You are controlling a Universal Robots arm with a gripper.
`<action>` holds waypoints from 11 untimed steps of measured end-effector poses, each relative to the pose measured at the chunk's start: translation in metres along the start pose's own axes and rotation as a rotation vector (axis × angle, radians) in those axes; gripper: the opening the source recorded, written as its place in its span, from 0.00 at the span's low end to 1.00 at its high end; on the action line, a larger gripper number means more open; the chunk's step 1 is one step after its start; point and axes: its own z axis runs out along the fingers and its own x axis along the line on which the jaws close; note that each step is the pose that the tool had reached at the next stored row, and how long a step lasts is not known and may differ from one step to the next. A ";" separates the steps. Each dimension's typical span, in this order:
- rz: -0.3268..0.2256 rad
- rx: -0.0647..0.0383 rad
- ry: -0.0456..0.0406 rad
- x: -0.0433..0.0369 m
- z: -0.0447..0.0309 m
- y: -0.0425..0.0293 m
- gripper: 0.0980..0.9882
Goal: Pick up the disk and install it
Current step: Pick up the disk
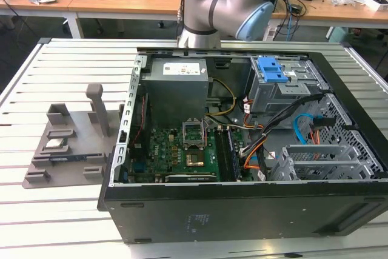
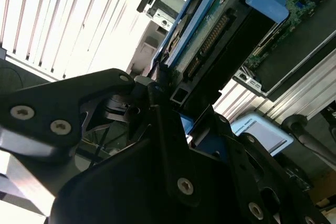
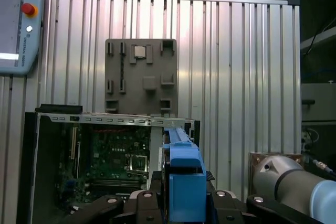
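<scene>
The disk (image 2: 210, 30) has a blue plastic carrier and a green circuit board on its underside. It sits between the black fingers (image 2: 163, 124) of my gripper (image 2: 168, 85), which is shut on it. In the first wrist view the disk (image 3: 184, 179) shows edge-on and upright, clamped in the gripper (image 3: 181, 205). It hangs high above the open computer case (image 3: 105, 156). In the exterior view, the grey metal drive cage (image 1: 282, 92) with its blue latch (image 1: 271, 71) stands at the case's far right corner.
The arm (image 1: 230, 4) rises behind the open case (image 1: 242, 210). On the exterior view's left, a grey fixture tray (image 1: 66, 144) holds a small silver chip (image 1: 56, 145). Cables (image 1: 254, 150) cross the case beside the motherboard (image 1: 182, 150). A control pendant (image 3: 16, 19) rests on the slatted table.
</scene>
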 end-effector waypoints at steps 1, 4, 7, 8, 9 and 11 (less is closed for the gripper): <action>0.000 0.000 0.0000 0.0001 -0.0003 -0.0042 0.30; 0.000 0.000 0.0000 0.0003 -0.0009 -0.0126 0.30; 0.000 0.000 0.0000 0.0007 -0.0021 -0.0300 0.30; 0.000 0.000 -0.0002 0.0008 -0.0019 -0.0327 0.30; 0.000 0.000 0.0000 0.0008 -0.0017 -0.0328 0.30; 0.000 0.000 0.0001 0.0008 -0.0017 -0.0328 0.30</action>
